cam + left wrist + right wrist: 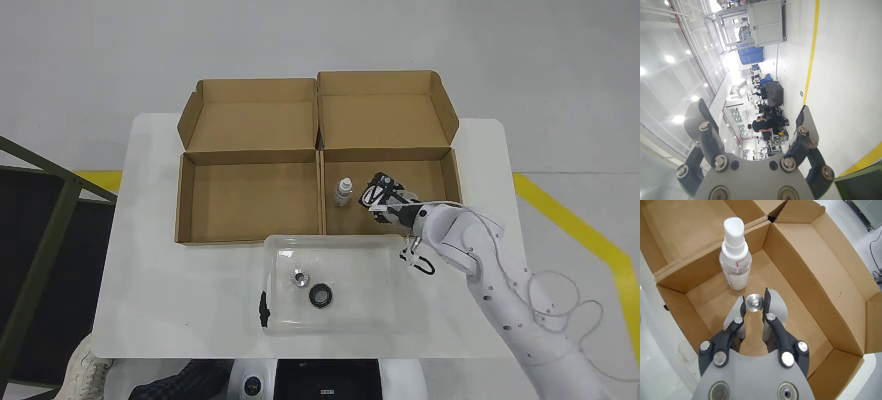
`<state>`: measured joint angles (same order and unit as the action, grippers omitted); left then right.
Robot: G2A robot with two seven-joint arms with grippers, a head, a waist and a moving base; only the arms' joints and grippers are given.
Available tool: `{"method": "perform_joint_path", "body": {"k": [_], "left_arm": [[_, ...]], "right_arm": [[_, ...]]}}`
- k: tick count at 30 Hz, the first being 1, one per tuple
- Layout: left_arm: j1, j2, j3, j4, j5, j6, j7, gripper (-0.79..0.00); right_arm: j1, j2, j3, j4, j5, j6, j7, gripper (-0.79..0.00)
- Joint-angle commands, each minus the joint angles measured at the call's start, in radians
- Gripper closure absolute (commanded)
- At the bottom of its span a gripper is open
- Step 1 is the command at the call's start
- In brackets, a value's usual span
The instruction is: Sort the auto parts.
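Right end effector (754,300) is pinching a small round silver metal part (754,305) by its rim, held over the floor of the right cardboard box (445,165), close to the spray bottle (735,256). The bottle stands upright by that box's left wall. It has a white cap, clear body and a small red-outlined label; I can't make out any print on it.

Left end effector (753,108) is spread wide, holding nothing, and faces a hall with ceiling lights, an aluminium-framed enclosure and blue cabinets.

Left cardboard box (195,200) sits touching the right one along the back of the white surface (150,280). Clear tray (275,245) at the front edge, middle, holds a silver part (299,279) and a black ring (320,294), probably a seal. Floor is pale grey with yellow lines (575,225).
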<state>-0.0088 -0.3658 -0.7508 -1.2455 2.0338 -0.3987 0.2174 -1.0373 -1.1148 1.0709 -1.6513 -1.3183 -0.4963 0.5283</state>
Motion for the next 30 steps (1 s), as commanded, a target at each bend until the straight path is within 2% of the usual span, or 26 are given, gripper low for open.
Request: {"method": "perform_joint_path", "body": {"k": [1, 11, 12, 17, 20, 28, 30], "left_arm": [[0.000, 0.000, 0.000, 0.000, 0.000, 0.000, 0.000, -0.785], [0.000, 0.000, 0.000, 0.000, 0.000, 0.000, 0.000, -0.785], [0.000, 0.000, 0.000, 0.000, 0.000, 0.000, 0.000, -0.785], [0.000, 0.000, 0.000, 0.000, 0.000, 0.000, 0.000, -0.785], [0.000, 0.000, 0.000, 0.000, 0.000, 0.000, 0.000, -0.785], [0.000, 0.000, 0.000, 0.000, 0.000, 0.000, 0.000, -0.785], [0.000, 0.000, 0.000, 0.000, 0.000, 0.000, 0.000, -0.785]], "right_arm": [[0.019, -0.004, -0.010, 0.018, 0.015, -0.010, 0.014, 0.000], [0.078, -0.021, -0.063, 0.085, 0.033, -0.018, 0.074, -0.003], [0.082, -0.023, -0.067, 0.090, 0.033, -0.017, 0.074, -0.071], [0.094, -0.028, -0.078, 0.107, 0.034, -0.013, 0.078, -0.262], [0.097, -0.030, -0.081, 0.110, 0.033, -0.012, 0.080, -0.311], [0.069, -0.024, -0.051, 0.042, 0.026, -0.005, 0.093, -0.376], [0.052, -0.019, -0.032, 0.007, 0.029, -0.008, 0.096, -0.443]]}}
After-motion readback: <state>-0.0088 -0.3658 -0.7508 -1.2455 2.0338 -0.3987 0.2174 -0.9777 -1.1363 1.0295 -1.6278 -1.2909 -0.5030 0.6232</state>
